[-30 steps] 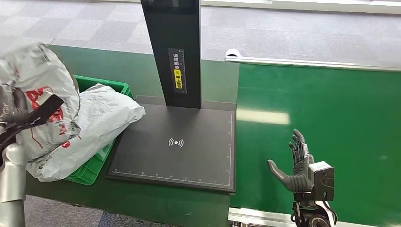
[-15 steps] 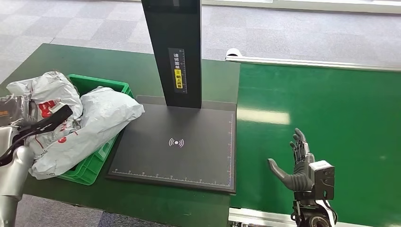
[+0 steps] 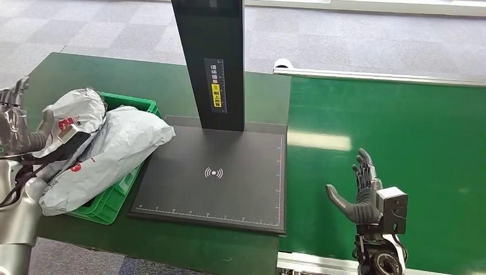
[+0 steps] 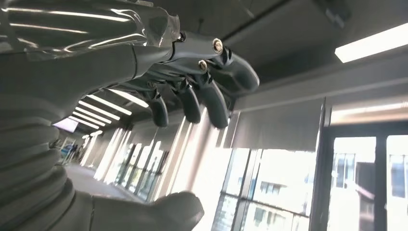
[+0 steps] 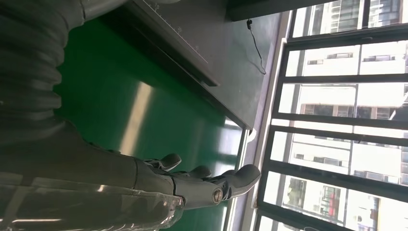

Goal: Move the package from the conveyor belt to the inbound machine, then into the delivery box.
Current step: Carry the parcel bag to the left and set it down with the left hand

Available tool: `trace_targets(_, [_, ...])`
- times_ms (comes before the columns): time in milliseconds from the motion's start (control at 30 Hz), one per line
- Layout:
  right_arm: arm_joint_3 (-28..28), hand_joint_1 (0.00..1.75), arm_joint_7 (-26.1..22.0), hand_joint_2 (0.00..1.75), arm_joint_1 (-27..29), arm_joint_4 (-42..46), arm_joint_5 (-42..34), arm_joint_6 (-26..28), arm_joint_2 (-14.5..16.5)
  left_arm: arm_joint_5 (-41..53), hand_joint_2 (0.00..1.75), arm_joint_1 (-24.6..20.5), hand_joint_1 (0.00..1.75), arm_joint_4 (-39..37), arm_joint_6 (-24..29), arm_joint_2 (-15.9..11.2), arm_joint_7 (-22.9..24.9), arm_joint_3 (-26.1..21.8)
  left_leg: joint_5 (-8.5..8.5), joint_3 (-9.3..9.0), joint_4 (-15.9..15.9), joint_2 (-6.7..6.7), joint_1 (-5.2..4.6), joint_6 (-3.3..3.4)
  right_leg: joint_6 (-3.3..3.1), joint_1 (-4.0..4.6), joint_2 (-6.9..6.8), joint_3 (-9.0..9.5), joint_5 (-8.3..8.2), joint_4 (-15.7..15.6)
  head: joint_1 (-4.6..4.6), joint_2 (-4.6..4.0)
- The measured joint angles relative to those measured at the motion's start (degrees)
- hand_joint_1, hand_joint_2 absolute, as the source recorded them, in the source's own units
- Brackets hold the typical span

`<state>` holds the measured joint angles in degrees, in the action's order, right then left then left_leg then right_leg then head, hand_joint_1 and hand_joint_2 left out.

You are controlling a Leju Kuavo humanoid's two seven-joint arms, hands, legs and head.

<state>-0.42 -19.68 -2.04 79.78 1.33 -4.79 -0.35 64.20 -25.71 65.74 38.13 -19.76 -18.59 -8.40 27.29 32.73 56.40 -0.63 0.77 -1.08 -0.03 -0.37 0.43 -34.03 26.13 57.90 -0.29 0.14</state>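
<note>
Released since the earlier frame, the grey plastic mailer package with red print (image 3: 77, 114) now lies in the green plastic delivery box (image 3: 123, 103) at the tabletop's left edge, beside the empty, spread left hand (image 3: 17, 123). Right hand (image 3: 358, 197) hovers empty, fingers apart, over the green conveyor belt (image 3: 401, 132).

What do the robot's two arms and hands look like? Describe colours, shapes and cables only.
Both arms are silver tubes. The right hand has dark grey fingers, a thick grey thumb and a boxy grey wrist block. The left hand looks alike, with black cables at its wrist and a ribbed grey cover.
</note>
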Motion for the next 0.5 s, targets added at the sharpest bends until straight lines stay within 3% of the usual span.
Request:
trace_targets(167, [0.55,0.00,-0.47,1.75,-0.95,-1.29,-0.84,0.27,-0.68,-0.77,1.75,0.84,0.00,3.14,1.42,1.24,-1.29,-0.26,-0.01,-0.01,0.00,0.03,0.01,0.00,0.00,0.00,-0.02,0.01,0.00,0.00,-0.01,0.00])
trace_targets(500, [1.17,0.00,-1.08,1.75,-1.06,-2.60,-1.12,0.70,-1.22,-2.39,1.75,0.95,0.00,3.51,-1.85,2.67,-0.22,-0.27,0.00,0.00,0.00,0.05,0.01,0.00,0.00,0.01,-0.04,0.03,0.00,0.00,-0.01,0.00])
